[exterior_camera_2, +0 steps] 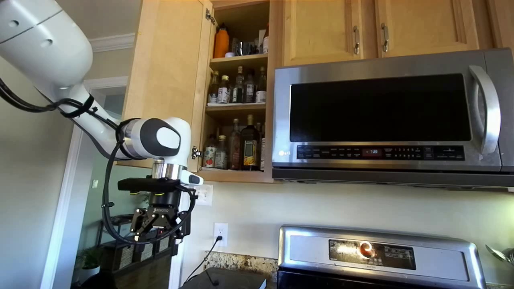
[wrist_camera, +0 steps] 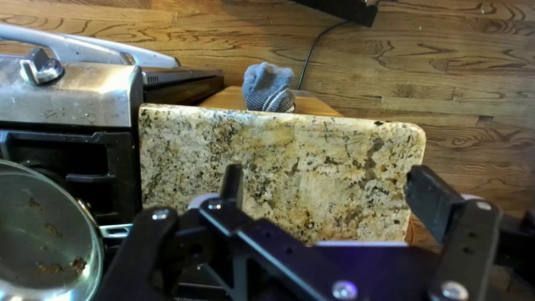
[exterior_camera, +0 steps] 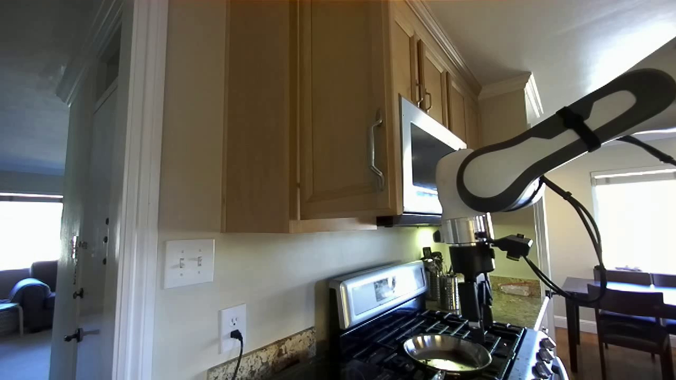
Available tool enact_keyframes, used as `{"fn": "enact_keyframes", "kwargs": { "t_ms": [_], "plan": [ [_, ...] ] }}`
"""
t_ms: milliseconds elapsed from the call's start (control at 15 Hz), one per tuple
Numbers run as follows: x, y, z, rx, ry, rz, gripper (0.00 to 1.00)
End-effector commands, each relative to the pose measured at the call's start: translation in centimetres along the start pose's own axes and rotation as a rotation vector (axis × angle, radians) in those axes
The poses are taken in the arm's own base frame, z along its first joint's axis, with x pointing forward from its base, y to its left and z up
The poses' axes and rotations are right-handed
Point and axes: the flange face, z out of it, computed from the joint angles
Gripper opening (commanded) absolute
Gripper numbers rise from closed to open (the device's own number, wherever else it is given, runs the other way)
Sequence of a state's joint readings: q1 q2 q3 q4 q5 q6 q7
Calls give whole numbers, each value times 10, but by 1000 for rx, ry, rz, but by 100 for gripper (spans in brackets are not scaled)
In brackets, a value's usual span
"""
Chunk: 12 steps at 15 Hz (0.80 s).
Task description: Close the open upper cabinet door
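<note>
Door (exterior_camera: 340,121): found wide open, swung out from the cabinet (exterior_camera: 257,121); its panelled outer face is shown in an exterior view. Bottles (exterior_camera_2: 249,146) inside are exposed.
Hinges (exterior_camera_2: 196,152): seen along one upright edge; the opposite edge stands free.
Handle (exterior_camera: 372,150): slim silver bar, mounted upright low on the outer face, near the free edge.
Gripper (wrist_camera: 323,182): fingers (wrist_camera: 430,198) spread wide, nothing held. Pointed downward, lower than the door's bottom edge in both exterior views; the counter (wrist_camera: 292,142) is seen beyond them in the wrist view.
Arm (exterior_camera_2: 100,134): overlapped with the door in an exterior view; whether contact is made cannot be told.
Heft: weight judged to be borne by the hinges, so light to swing at the free edge; stiff wood, little flex expected.
Surface: finish judged smooth; a slanting push might skid.
Hold: no grasp judged needed. A square push is best placed on the outer face beside the handle, where leverage is long; near the hinges, more force would be called for. If the handle is used, mid-bar should be pinched.
Approach: fingers best brought together first, then taken round the free edge.
Caution: a late snap is possible; a gentle finish is advised, the microwave (exterior_camera_2: 381,108) being set just beside the cabinet.
</note>
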<state>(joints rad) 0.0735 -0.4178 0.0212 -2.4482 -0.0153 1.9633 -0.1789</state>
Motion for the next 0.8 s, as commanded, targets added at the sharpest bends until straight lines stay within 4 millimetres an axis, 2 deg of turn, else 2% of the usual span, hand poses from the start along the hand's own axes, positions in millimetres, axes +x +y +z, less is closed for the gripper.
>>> {"fn": "enact_keyframes", "kwargs": {
  "t_ms": [0,400,533,600,733],
  "plan": [
    [-20,3,-17,-12,114,-14,100],
    [-52,-5,-52,-22,253,-86,100],
    [-63,-11,-68,-28,307,-113,100],
    [-77,-9,-80,-23,341,-119,100],
    [-90,-17,-100,-16,406,-128,100]
  ]
}}
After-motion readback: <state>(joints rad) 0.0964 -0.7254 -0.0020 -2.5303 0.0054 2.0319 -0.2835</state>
